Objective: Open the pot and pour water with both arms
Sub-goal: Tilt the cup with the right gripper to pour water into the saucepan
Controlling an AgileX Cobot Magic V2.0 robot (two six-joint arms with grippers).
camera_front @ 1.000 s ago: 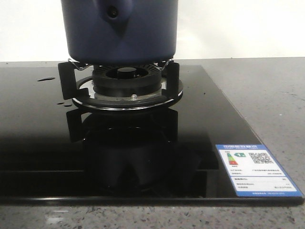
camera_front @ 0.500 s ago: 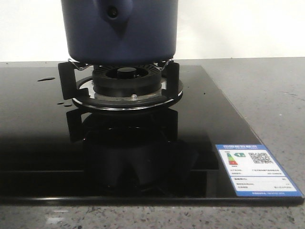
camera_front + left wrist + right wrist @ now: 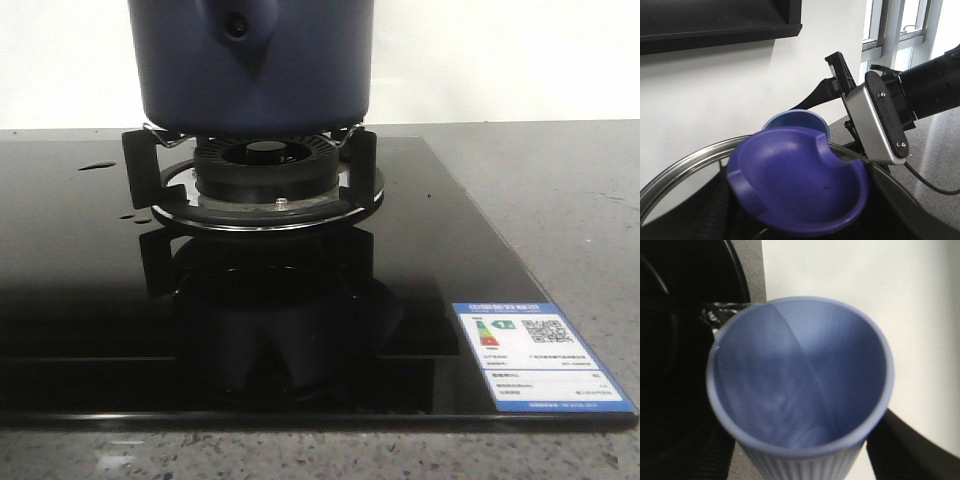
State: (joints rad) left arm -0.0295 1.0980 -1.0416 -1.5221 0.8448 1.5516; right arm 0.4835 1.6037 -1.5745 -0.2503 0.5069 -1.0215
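Note:
The dark navy pot (image 3: 250,65) stands on the gas burner (image 3: 265,180) in the front view, its handle stub with a round hole facing me; its top is cut off. Neither gripper shows there. In the left wrist view my left gripper (image 3: 790,222) is shut on the purple-blue dished knob (image 3: 797,182) of a glass lid with a steel rim (image 3: 685,167). The pale blue ribbed cup (image 3: 800,375) sits between the black fingers (image 3: 715,455) of my right gripper (image 3: 800,462), which is shut on it, mouth toward the camera. The cup (image 3: 797,119) also shows behind the knob.
The burner sits on a black glass hob (image 3: 450,250) with an energy label (image 3: 535,355) at its front right corner, on a grey speckled counter (image 3: 570,190). A white wall stands behind. The right arm's metal mount (image 3: 877,122) is close to the lid.
The pot and hob have not moved. Only the dark reflection in the glass hob shifts slightly.

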